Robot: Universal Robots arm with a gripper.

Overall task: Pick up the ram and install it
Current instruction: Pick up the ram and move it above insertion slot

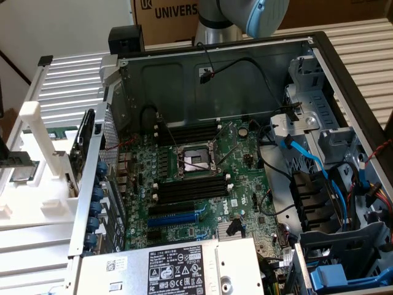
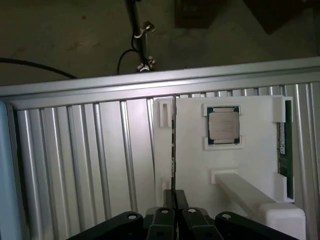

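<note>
One step is in hand, as I judge it: the pick-up. The fingers (image 2: 175,201) stand narrow, pinched on the ram (image 2: 173,145). The ram is seen edge-on and appears lifted clear of the notches of the white holder (image 2: 250,165), apart from the processor chip (image 2: 223,125). The holder rests on the ribbed worktop (image 2: 75,160), at the exterior view's left of the open computer case (image 1: 184,80). The lift called for a straight pull clear of those notches. Seating calls for square alignment over a black memory slot (image 1: 190,187). The cardboard box (image 1: 175,11) reads "UNIVERS". The power-supply label (image 1: 178,273) shows a Dell mark, and its finer print is illegible.
</note>
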